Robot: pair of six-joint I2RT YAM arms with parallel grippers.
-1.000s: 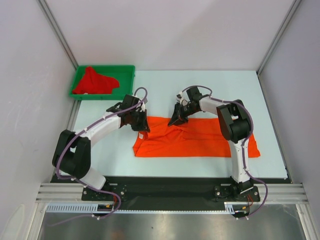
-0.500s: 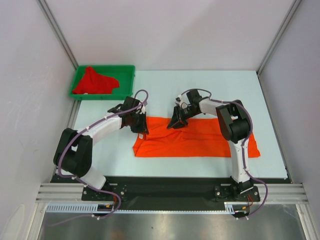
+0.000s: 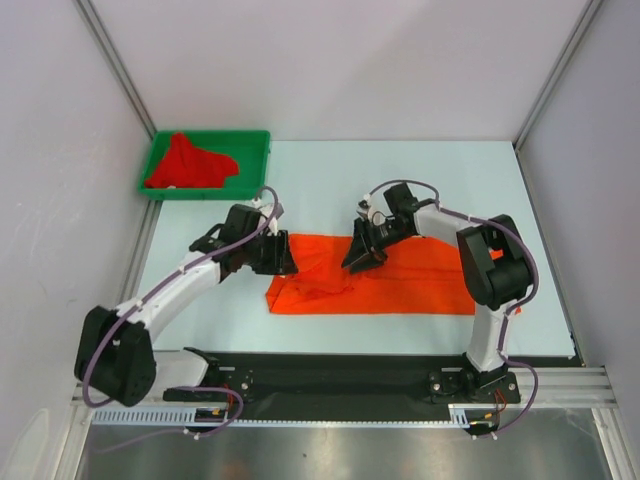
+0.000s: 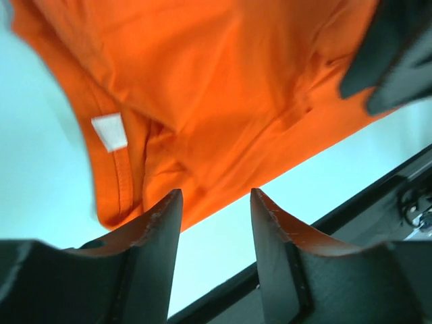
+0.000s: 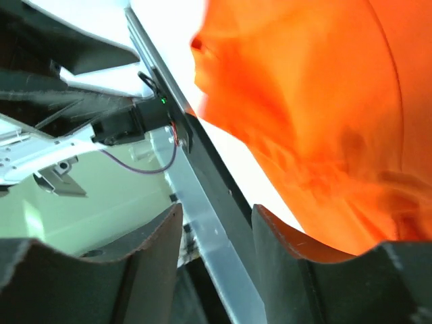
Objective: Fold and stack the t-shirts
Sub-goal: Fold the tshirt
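Closest in, the black base rail (image 3: 330,365) runs along the surface's (image 3: 330,190) near edge, and a thin strip of bare surface separates it from the near hem of the orange t-shirt (image 3: 400,285). The shirt lies as a long band across the middle, its white neck label (image 4: 109,131) at the left end. It looks folded lengthwise at least once, with some creases. The left fingers (image 3: 283,262) hang over its left end and the right fingers (image 3: 360,258) over its left half, in from the far edge. Both pairs are parted with nothing between them, so the cloth is released. I judge the task under halfway: this shirt needs its crosswise folds. Its right end passes behind the right arm (image 3: 495,270) and is partly hidden. There is room left of the shirt and beyond it. Far left, the red t-shirt (image 3: 185,165) sits crumpled in the green tray (image 3: 205,193), not yet folded or stacked.
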